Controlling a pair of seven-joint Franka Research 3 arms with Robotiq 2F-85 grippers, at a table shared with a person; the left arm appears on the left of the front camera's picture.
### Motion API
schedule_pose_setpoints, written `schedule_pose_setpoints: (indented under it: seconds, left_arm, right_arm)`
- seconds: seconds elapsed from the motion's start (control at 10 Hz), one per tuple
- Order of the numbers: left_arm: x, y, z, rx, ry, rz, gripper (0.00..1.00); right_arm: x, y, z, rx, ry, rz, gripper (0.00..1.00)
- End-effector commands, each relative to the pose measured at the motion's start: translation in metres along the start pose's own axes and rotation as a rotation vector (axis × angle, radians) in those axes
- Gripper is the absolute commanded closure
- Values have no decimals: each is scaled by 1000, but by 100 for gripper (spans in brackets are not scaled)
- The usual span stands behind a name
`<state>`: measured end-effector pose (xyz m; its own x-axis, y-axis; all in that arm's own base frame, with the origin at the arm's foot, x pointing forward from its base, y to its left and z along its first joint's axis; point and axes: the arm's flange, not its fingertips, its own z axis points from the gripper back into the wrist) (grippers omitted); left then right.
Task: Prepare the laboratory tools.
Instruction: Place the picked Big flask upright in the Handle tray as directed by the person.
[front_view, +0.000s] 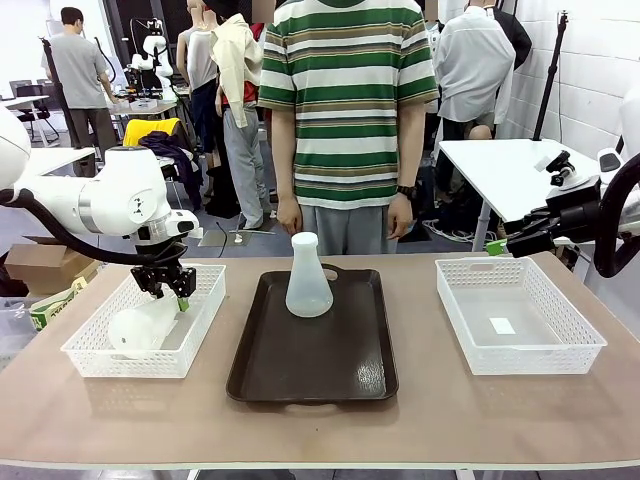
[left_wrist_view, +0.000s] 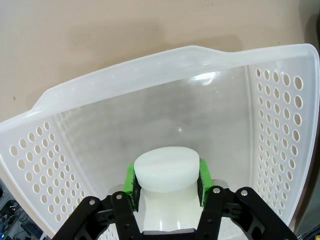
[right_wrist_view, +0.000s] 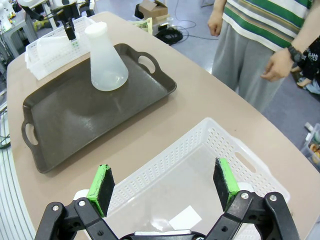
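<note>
Tabletop's roomy around the dark tray (front_view: 250, 375): one flask (front_view: 308, 278) upright on it; left gripper (left_wrist_view: 167, 182) pinches a second flask's neck (left_wrist_view: 166, 175) inside the left basket (front_view: 95, 360), seemingly lying down; right gripper (right_wrist_view: 165, 185) spread above the right basket (right_wrist_view: 200, 135).

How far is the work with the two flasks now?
Done: one flask stands upright on the dark tray. In hand: the left gripper is shut on the second flask's neck, lying in the left basket. Left: placing it on the tray. The right gripper is open.

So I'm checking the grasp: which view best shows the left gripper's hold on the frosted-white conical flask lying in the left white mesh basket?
The left wrist view: the left gripper has green pads on both sides of the frosted-white conical flask's neck below its top. The front view shows the grip side-on, partly hidden by the gripper's own fingers. The right wrist view shows it small and distant.
</note>
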<state>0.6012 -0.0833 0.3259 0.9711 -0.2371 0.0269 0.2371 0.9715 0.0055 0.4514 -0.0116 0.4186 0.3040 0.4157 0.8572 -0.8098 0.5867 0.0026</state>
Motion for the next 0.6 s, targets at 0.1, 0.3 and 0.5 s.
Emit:
schedule_pose_setpoints:
  seconds: [0.1, 0.3, 0.5]
  left_arm:
    - [0, 1, 0, 1, -1, 0, 100]
    - [0, 1, 0, 1, -1, 0, 100]
    - [0, 1, 0, 1, -1, 0, 100]
  right_arm:
    - [-1, 0, 0, 0, 14, -1, 0]
    - [-1, 0, 0, 0, 14, -1, 0]
    - [-1, 0, 0, 0, 14, -1, 0]
